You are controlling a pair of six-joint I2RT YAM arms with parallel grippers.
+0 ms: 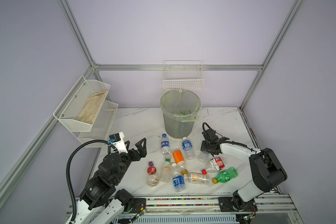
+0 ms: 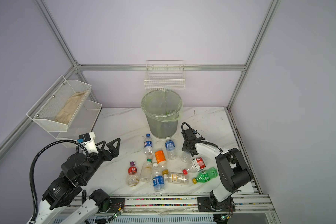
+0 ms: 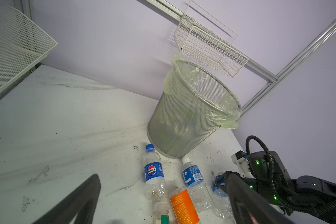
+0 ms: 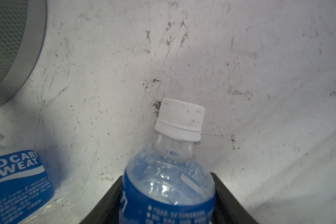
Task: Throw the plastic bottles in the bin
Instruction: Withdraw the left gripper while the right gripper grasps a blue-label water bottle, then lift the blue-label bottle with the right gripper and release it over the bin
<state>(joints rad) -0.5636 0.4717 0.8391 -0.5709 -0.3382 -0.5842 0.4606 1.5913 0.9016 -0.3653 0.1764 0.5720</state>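
Blue-labelled bottle, base cropped, within right claw

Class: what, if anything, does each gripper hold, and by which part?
The left gripper is open, empty. On the right gripper, fingers flank the blue-labelled bottle at its body, below the white cap; whether it is gripped cannot be told.

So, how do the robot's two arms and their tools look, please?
Both arms have white shells and black joints. The left arm carries a thick black ribbed hose and a white camera mount with a blue part. The right arm has a thinner black cable. The left tool and right tool are black; the left tool's fingers are hollow triangles.
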